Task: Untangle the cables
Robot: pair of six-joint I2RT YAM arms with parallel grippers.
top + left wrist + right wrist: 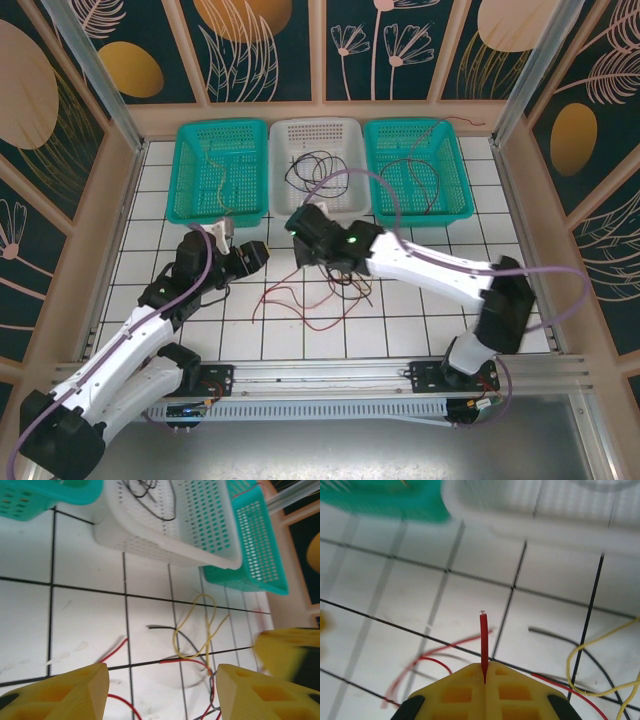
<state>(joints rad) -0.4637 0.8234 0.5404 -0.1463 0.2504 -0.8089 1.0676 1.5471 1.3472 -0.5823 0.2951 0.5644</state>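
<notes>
Your right wrist cam is the useful one here. The right gripper [485, 676] is pinched fully closed on a red cable [483, 640], and the tip pokes straight out past the fingertips. Overhead, that pinch is too small to make out, but you do get the loose tangle of cables [320, 292] on the tiles just beside that gripper, short of the white basket [320, 132]. Your left gripper [160, 695] is spread wide with nothing in it. A yellow cable [194, 630] loop and a black cable [161, 627] end lie straight ahead of it.
</notes>
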